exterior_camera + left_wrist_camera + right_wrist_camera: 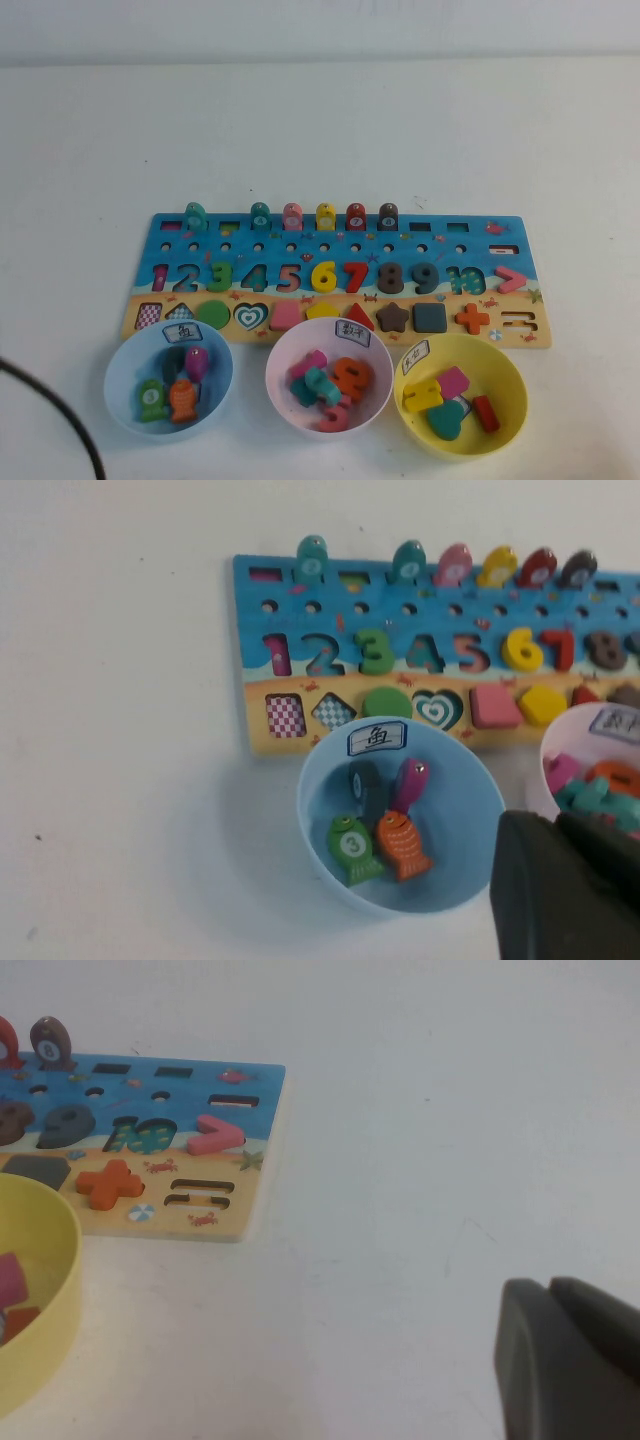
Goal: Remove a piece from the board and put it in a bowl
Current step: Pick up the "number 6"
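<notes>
White table (320,130) holds the board (335,232) and 3 bowls. The yellow 6 (323,275) sits in its slot on the board, between the 5 and the 7. The pink bowl (283,362) waits just in front, with other numbers inside. Nothing is picked up yet. The left gripper (560,825) is clenched with nothing in it, near the blue bowl (320,810). The right gripper (552,1290) looks clenched too, well apart from the board.
</notes>
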